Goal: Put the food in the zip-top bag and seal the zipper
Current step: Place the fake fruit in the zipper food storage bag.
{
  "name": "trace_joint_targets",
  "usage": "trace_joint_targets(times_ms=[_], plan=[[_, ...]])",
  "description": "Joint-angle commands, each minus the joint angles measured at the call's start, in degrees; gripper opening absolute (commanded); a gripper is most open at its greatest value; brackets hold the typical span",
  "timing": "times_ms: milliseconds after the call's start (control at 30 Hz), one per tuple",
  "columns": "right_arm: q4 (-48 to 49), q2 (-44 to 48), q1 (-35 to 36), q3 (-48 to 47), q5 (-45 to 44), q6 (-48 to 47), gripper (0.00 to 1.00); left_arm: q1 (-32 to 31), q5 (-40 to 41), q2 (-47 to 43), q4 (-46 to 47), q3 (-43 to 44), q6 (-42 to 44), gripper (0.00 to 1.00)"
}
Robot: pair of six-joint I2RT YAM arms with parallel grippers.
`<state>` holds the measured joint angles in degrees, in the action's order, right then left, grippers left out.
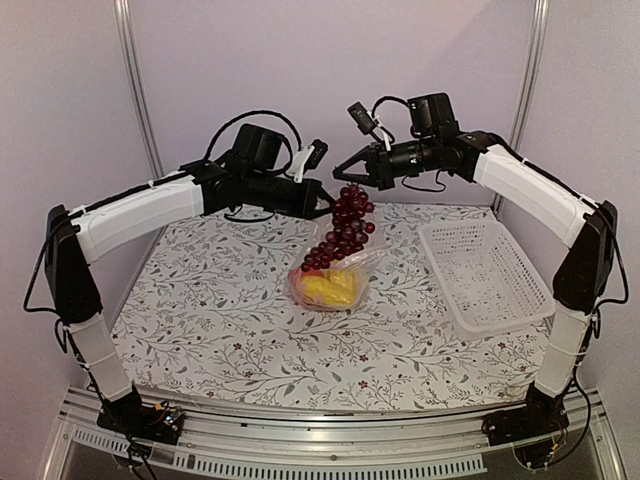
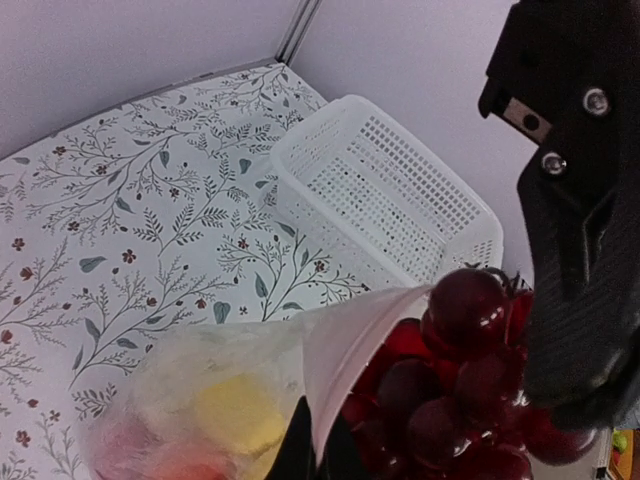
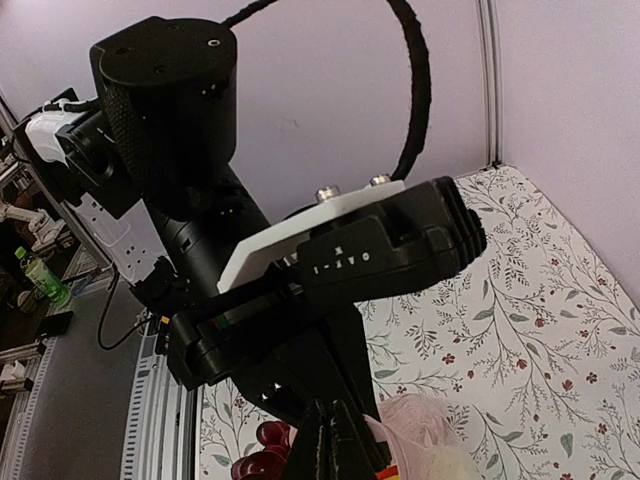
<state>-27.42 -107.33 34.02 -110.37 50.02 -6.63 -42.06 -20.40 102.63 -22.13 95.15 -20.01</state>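
Several yellow and orange-red toy food pieces (image 1: 330,290) sit inside the clear crinkly zip-top bag (image 1: 296,285) at mid-desk (image 1: 220,310), with a white mesh plastic basket (image 1: 505,319) on its right. I have my left tool (image 1: 328,207) pinched on the bag's raised edge. My right tool (image 1: 343,178) is clamped on the top of the dark red grape bunch (image 1: 342,235), which hangs down to the bag's mouth.

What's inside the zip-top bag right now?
Through the clear zip-top bag, yellow pieces and a red-orange piece lie at the bottom. The grape bunch hangs at the mouth; whether its tip is inside is unclear. The grapes and crinkled plastic hide anything else.
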Motion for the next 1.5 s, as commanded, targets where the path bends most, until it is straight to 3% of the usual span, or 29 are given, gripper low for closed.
trace_joint_targets(times_ms=[0, 400, 733, 1200, 1233, 1333, 1467], plan=[[2.2, 4.4, 0.3, -2.2, 0.5, -0.9, 0.00, 1.1, -1.7, -1.8, 1.9, -0.6, -0.1, 0.00], [1.6, 7.9, 1.7, -12.4, 0.4, 2.3, 0.00, 1.8, -2.4, -1.2, 0.9, 0.5, 0.1, 0.00], [1.4, 7.5, 2.8, -1.6, 0.6, -0.7, 0.00, 1.9, -2.4, -3.0, 1.1, 0.7, -2.4, 0.00], [1.0, 5.6, 3.3, -2.9, -2.5, -3.0, 0.00, 2.3, -2.8, -2.4, 0.1, 3.1, -3.1, 0.00], [0.9, 5.8, 3.3, -1.1, -2.7, -3.4, 0.02, 2.3, -2.7, -2.6, -0.2, 3.4, -3.0, 0.00], [0.3, 7.4, 3.3, 4.6, -3.3, -5.6, 0.29, 2.4, -2.5, -3.2, -0.6, 3.4, -2.4, 0.00], [-5.9, 8.2, 3.3, 3.4, -4.7, -9.0, 0.46, 2.7, -2.2, -3.4, -0.8, 2.4, -1.9, 0.00]])
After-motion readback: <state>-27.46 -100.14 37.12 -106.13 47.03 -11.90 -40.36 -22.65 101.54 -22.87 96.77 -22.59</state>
